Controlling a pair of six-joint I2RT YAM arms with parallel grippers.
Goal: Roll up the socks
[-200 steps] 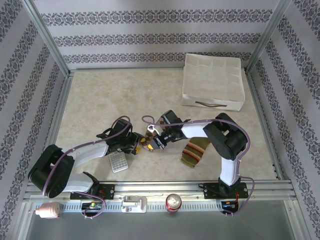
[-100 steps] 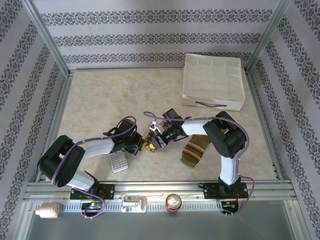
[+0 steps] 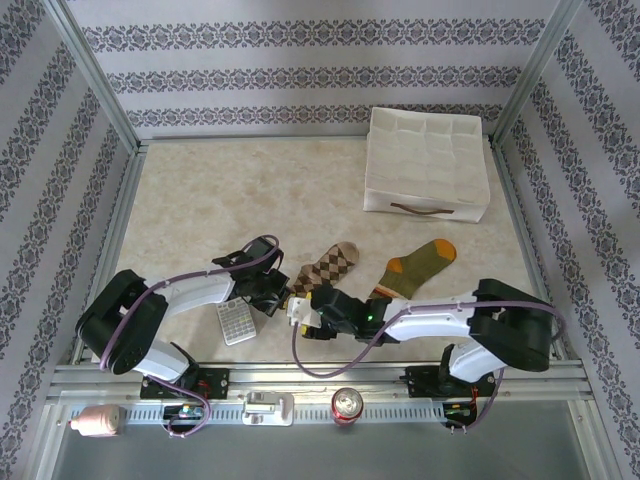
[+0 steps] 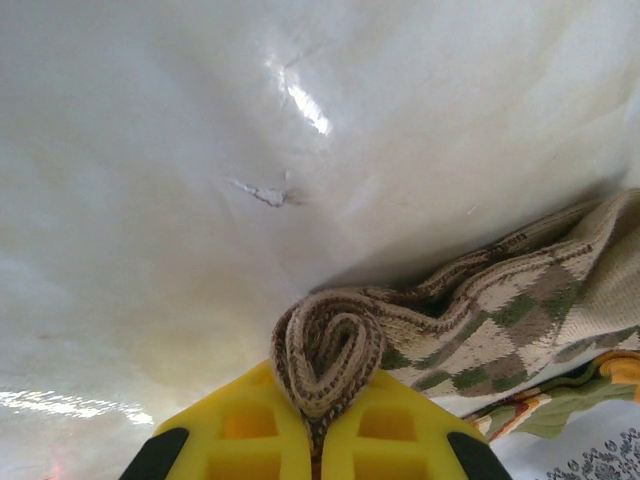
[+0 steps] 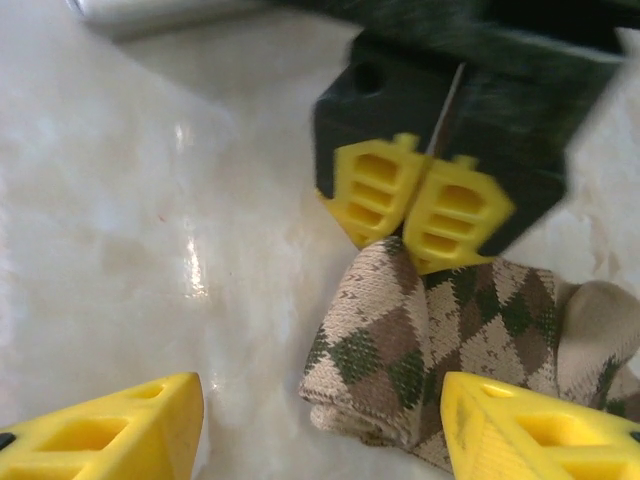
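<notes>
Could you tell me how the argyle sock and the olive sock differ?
The argyle sock is brown-beige diamonds; the olive sock is green with orange toe and heel. The argyle sock's end is pinched in the shut left gripper; the olive sock lies ungripped. Both lie stretched out on the table.

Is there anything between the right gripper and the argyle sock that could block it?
Nothing visible does. The open right gripper faces the argyle sock directly, low over the bare table. The left gripper is shut on the sock's far edge, beyond the sock and not in the path.
</notes>
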